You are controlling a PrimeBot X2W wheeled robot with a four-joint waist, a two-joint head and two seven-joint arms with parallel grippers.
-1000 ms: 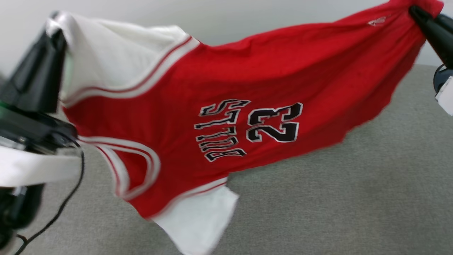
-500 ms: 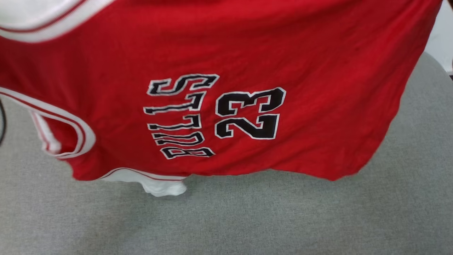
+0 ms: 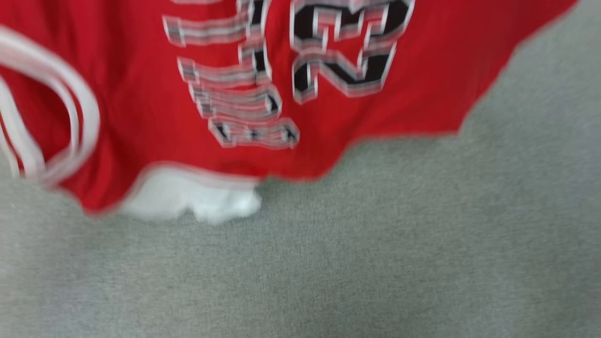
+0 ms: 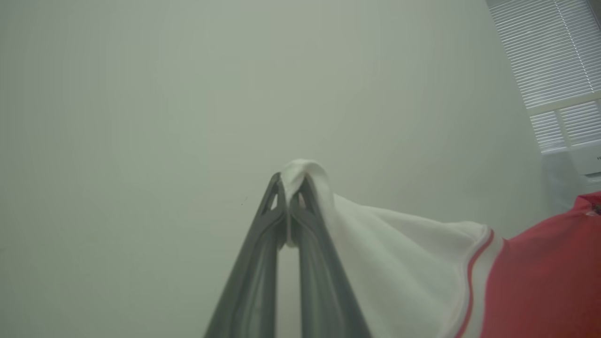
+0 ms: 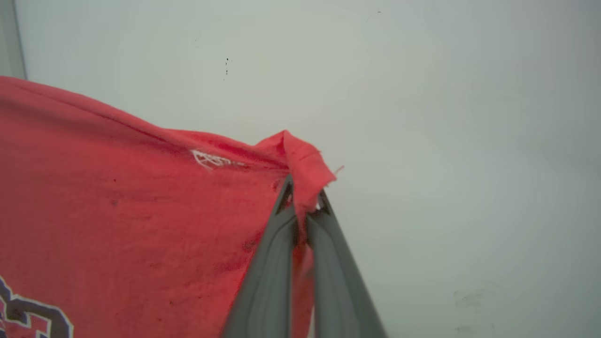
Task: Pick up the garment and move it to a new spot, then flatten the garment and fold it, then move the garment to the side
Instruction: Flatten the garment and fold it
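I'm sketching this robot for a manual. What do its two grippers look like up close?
The left gripper and right gripper look alike. Each has a pair of long, slim jaws in matte dark grey, broad at the base and tapering to narrow tips, with a small triangular cut-out just below each tip. Their surfaces are plain, without lettering.

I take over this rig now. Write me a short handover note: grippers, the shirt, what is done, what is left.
Left gripper: shut on the white sleeve.
Right gripper: shut on a red corner.
Shirt: lifted, hanging spread between both, lettering facing the head camera, above the grey surface.
Done: pick-up.
To do: set it down at a new spot, flatten, fold, move aside.
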